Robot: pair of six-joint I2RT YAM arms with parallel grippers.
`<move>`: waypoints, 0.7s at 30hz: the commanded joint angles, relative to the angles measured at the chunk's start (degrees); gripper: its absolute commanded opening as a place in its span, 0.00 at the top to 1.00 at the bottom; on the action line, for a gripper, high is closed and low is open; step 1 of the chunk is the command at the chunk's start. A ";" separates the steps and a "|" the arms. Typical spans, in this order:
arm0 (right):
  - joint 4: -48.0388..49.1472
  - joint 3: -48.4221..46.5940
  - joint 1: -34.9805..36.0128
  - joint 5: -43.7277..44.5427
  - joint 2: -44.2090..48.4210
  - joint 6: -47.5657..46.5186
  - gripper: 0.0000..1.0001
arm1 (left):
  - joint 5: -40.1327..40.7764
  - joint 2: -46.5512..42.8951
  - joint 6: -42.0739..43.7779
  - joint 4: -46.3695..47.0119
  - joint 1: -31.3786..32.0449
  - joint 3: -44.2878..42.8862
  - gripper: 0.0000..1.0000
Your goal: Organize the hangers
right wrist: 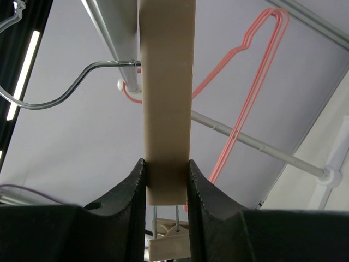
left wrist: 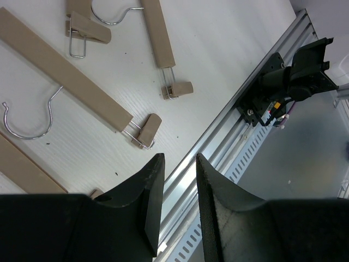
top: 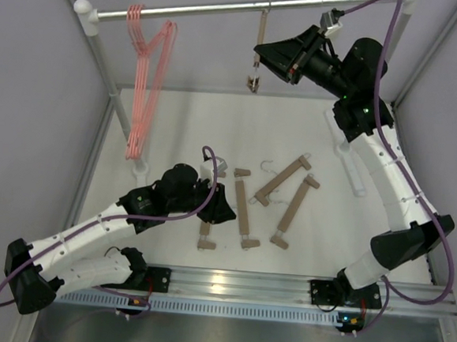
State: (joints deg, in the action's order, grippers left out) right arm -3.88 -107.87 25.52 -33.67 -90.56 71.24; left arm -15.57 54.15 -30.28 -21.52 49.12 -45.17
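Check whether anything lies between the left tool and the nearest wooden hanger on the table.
Nothing visible does. The left tool, open and empty, faces the nearest wooden hanger across a bare strip of table.

Rail (top: 217, 10) runs bare between the pink hangers (top: 146, 85) bunched at its left end and the wooden hanger (top: 260, 43) pinched in the right gripper (right wrist: 166, 180) — room to pass there. On the table (top: 176, 127), four wooden bar hangers (top: 290, 193) crowd the centre — bare surface behind them
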 commanded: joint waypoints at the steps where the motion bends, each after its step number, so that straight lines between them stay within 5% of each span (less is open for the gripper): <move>1: 2.22 -3.39 0.94 1.68 -1.37 0.83 1.00 | -0.51 -0.71 -0.04 0.69 0.01 0.17 0.66; 21: -0.86 -2.69 2.52 6.77 -4.27 1.36 1.00 | -0.60 -0.98 -0.30 0.78 0.01 0.26 0.66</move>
State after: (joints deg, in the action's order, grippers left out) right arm -5.30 -108.55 26.94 -28.60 -93.93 72.25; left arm -15.57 54.13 -30.30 -21.52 49.12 -45.06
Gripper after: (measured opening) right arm 0.250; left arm 0.342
